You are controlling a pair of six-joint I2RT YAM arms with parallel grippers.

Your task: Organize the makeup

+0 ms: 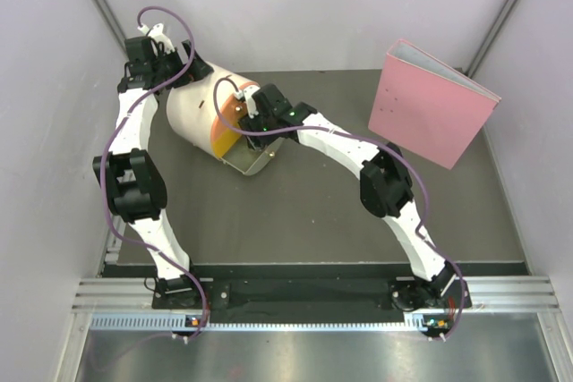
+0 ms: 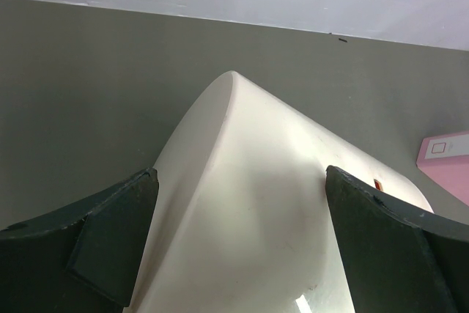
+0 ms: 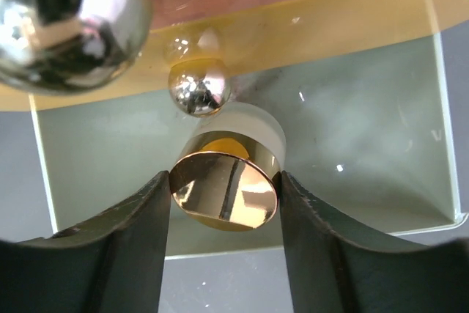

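A round gold compact point(image 3: 227, 192), one piece of the makeup, sits between the fingers of my right gripper point(image 3: 226, 181), which is opening. It hangs just over the clear drawer tray point(image 3: 381, 144) pulled out of the cream cylindrical box point(image 1: 199, 106). The drawer's orange front point(image 3: 330, 20) and chrome knob point(image 3: 199, 87) are right behind it. From the top view my right gripper point(image 1: 243, 130) hides the compact. My left gripper point(image 2: 242, 181) stands open, its fingers spread over the box's curved back point(image 2: 249, 210). No other makeup shows.
A pink binder point(image 1: 431, 106) stands upright at the back right of the grey table point(image 1: 313, 212). White walls close in on the left, right and back. The box lies on its side at the back left, drawer point(image 1: 249, 160) facing front right.
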